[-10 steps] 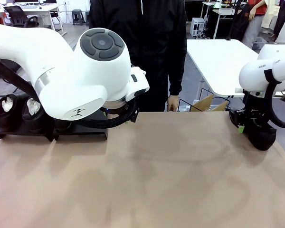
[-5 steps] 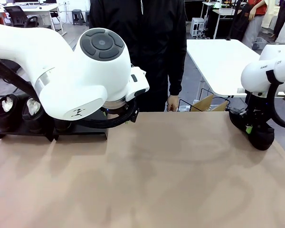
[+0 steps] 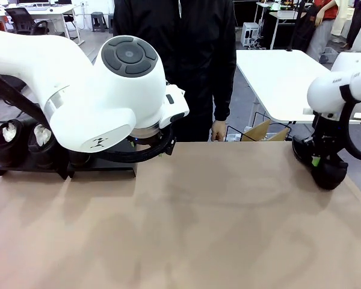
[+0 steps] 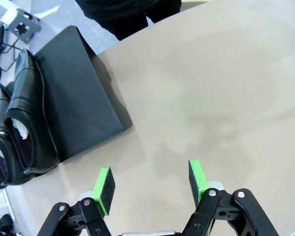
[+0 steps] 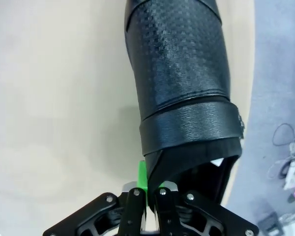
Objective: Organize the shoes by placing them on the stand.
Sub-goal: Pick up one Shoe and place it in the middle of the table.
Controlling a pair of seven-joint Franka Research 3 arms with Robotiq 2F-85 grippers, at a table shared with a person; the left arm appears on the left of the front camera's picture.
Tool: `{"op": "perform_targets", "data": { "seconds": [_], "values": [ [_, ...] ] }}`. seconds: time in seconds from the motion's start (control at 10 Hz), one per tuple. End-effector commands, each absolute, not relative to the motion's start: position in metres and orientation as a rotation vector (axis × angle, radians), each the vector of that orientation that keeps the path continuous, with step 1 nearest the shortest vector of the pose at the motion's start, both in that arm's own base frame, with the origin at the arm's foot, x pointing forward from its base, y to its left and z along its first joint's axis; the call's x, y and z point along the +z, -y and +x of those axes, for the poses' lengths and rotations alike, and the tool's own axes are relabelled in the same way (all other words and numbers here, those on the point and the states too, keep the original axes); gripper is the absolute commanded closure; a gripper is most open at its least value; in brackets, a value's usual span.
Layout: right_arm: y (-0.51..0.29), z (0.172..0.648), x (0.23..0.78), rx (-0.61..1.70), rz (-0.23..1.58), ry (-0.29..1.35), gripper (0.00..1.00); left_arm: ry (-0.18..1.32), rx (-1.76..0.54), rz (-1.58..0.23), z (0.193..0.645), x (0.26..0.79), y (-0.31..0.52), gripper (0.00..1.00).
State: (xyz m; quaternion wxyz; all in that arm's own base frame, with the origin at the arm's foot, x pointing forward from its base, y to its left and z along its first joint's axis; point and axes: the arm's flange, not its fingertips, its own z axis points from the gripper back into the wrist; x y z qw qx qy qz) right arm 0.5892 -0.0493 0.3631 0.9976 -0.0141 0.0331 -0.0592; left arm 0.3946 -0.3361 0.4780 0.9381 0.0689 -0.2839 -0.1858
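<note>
Pinching 1 shoe (image 5: 179,78), right tool (image 5: 148,189) closed.

The tan table (image 3: 186,223) carries the stand (image 4: 78,93) and a shoe (image 5: 179,83).

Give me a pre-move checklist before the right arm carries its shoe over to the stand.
1. Right end effector shut on the shoe at its opening's edge: ok.
2. Grip firm enough to lift: cannot tell; only a thin edge of leather sits between the pads.
3. Free space on the stand: ok, the part beside the parked shoes is bare.
4. Left end effector open and holding nothing: ok.
5. Route clear: not ok, the left arm hangs in front of the stand.
</note>
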Motion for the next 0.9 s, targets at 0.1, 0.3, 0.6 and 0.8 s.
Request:
{"op": "perform_targets", "data": {
  "seconds": [0.1, 0.3, 0.6, 0.8],
  "values": [
    [-0.012, 0.515, 0.441, -0.317, 0.15, -0.025, 1.0, 0.608, -0.364, 0.148, 0.395, 0.476, 0.338, 0.21],
    [-0.048, 0.471, 0.45, -0.382, 0.163, -0.004, 1.0, 0.608, -0.364, 0.148, 0.395, 0.476, 0.338, 0.21],
    [-0.036, 0.494, 0.454, -0.344, 0.157, -0.052, 1.0, 0.608, -0.364, 0.148, 0.395, 0.476, 0.338, 0.21],
    [-0.036, 0.494, 0.454, -0.344, 0.157, -0.052, 1.0, 0.608, -0.364, 0.148, 0.395, 0.476, 0.338, 0.21]
  ]
}}
